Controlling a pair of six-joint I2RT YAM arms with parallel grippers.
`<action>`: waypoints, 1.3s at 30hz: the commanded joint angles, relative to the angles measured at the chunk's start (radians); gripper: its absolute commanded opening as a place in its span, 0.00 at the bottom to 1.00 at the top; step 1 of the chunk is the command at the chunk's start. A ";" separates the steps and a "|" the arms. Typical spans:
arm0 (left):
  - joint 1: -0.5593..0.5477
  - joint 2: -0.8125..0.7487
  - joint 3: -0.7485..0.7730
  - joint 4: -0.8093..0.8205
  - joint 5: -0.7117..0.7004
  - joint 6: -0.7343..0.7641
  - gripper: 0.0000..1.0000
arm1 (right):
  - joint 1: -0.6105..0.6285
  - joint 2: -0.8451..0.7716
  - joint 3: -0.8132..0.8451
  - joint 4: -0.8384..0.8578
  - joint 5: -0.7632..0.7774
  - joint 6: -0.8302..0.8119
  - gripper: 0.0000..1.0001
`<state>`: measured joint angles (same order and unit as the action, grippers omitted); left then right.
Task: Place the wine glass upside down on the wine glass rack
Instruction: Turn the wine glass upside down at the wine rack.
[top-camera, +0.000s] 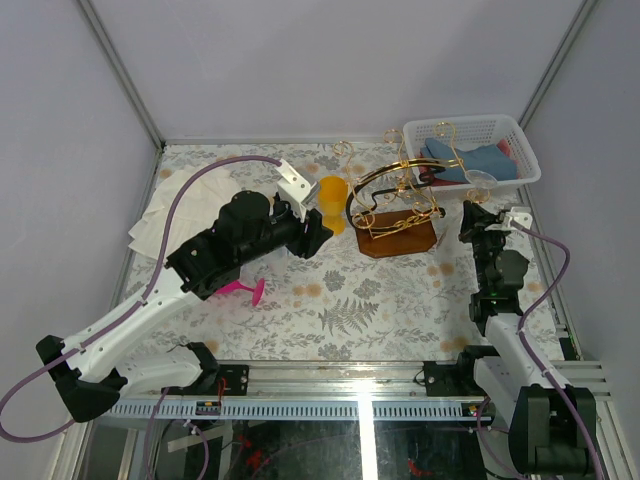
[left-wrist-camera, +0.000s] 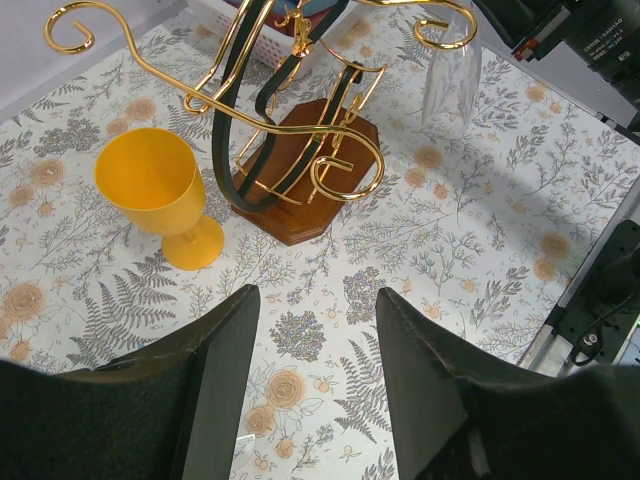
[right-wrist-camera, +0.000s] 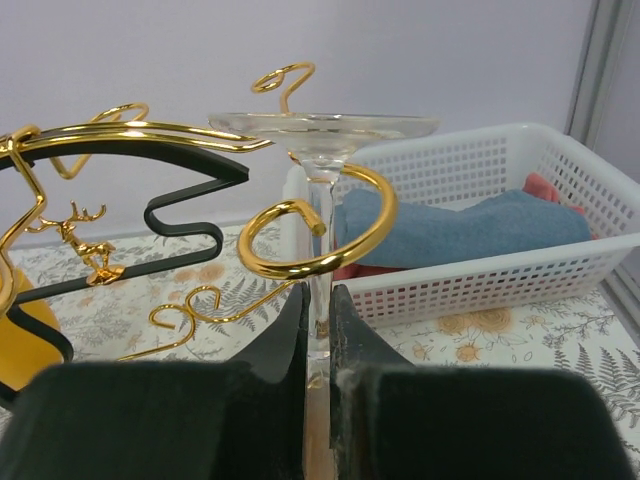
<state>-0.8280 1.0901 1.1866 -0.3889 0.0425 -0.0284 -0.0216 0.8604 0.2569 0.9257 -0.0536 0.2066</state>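
Note:
A clear wine glass (right-wrist-camera: 322, 126) hangs upside down, foot on top, with my right gripper (right-wrist-camera: 317, 295) shut on its stem. The stem passes through a curled gold loop (right-wrist-camera: 310, 262) of the wine glass rack (top-camera: 398, 210), and the foot sits a little above that loop. The glass bowl (left-wrist-camera: 450, 85) also shows in the left wrist view, hanging at the rack's right side (left-wrist-camera: 300, 170). From above, my right gripper (top-camera: 478, 215) is just right of the rack. My left gripper (left-wrist-camera: 318, 300) is open over bare tablecloth, left of the rack (top-camera: 318, 228).
A yellow goblet (left-wrist-camera: 150, 185) stands upright just left of the rack's wooden base. A pink glass (top-camera: 245, 290) lies on the cloth under my left arm. The white basket (right-wrist-camera: 480, 200) with blue cloth sits behind the rack at back right. A white cloth (top-camera: 160, 215) lies far left.

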 joint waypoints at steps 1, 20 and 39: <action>0.010 -0.002 -0.012 0.055 0.012 0.014 0.50 | -0.008 -0.041 0.036 0.081 0.090 -0.009 0.00; 0.024 -0.003 -0.012 0.058 0.023 0.012 0.50 | -0.009 -0.267 0.002 -0.138 -0.003 -0.036 0.00; 0.039 -0.004 -0.015 0.059 0.016 0.010 0.50 | -0.009 -0.160 0.046 -0.207 -0.110 -0.005 0.08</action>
<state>-0.8028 1.0901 1.1809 -0.3885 0.0566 -0.0250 -0.0299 0.6907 0.2497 0.7120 -0.1593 0.1875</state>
